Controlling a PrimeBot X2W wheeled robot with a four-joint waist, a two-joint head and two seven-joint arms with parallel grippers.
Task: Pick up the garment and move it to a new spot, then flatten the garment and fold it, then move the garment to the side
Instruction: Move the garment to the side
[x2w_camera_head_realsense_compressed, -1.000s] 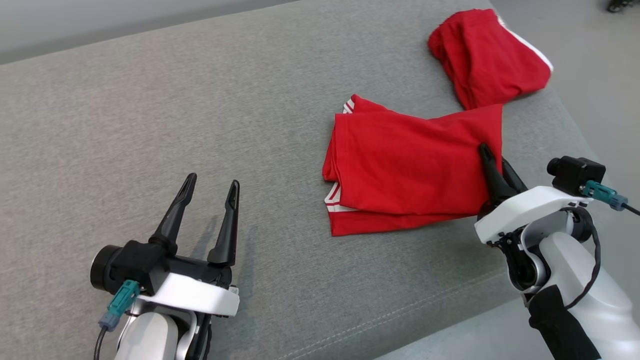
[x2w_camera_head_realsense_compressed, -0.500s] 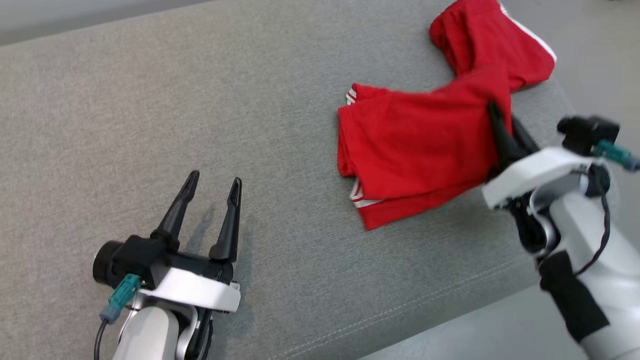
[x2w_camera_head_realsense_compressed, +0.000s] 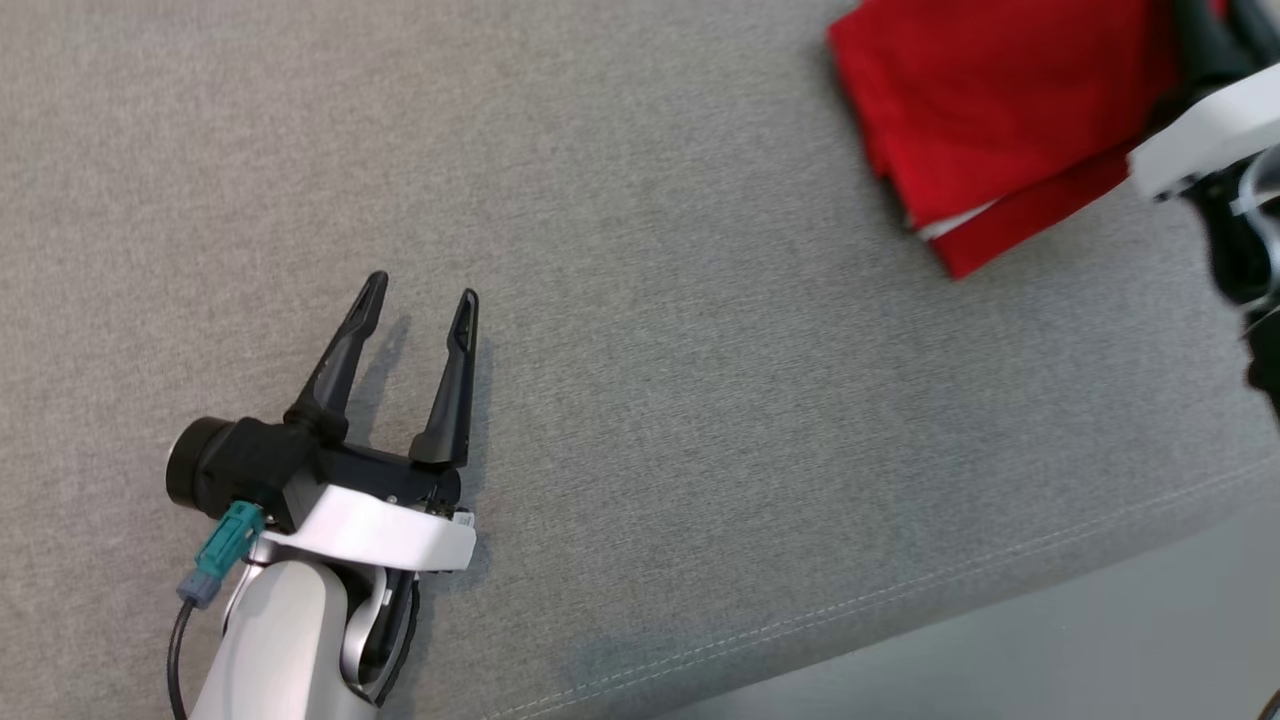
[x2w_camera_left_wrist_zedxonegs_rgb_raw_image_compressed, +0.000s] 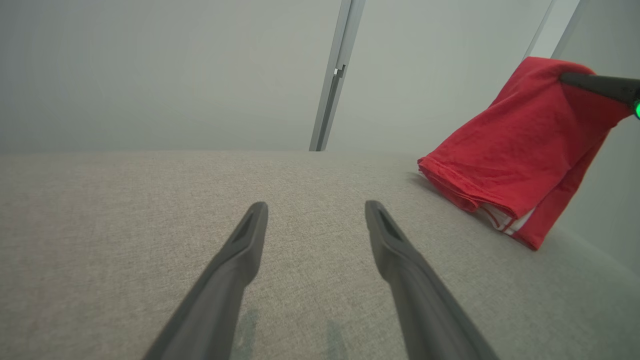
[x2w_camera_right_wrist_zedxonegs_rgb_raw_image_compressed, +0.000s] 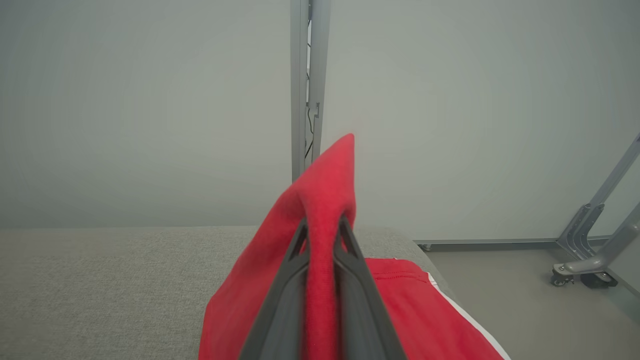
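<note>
While the red garment (x2w_camera_left_wrist_zedxonegs_rgb_raw_image_compressed: 520, 145) hangs from my right tool (x2w_camera_right_wrist_zedxonegs_rgb_raw_image_compressed: 322, 222), I judge the job to be in its last step: carrying the folded piece off to the side. It sits at the far right of the gray fabric-covered tabletop (x2w_camera_head_realsense_compressed: 700, 400). Its top edge is raised off the surface, and its lower layers, with a white-striped hem showing, touch the cloth covering close to the right-hand edge.

The right tool is clenched almost fully, its two dark fingers pinching a ridge of red fabric that stands up between them. More red cloth with a white stripe lies on the tabletop just past the fingers; I cannot tell whether it belongs to the same piece.

My left tool (x2w_camera_head_realsense_compressed: 421, 289) waits at the near left, well apart from the garment. Its fingers are spread wide and hold nothing, poised low over bare tabletop.

As I read it, the next move calls for a steady sideways carry, with the layers kept stacked. After that comes a gentle lowering onto the tabletop, then the release. With the edge so near, a hasty drop could let the fold slide apart or slip off.
</note>
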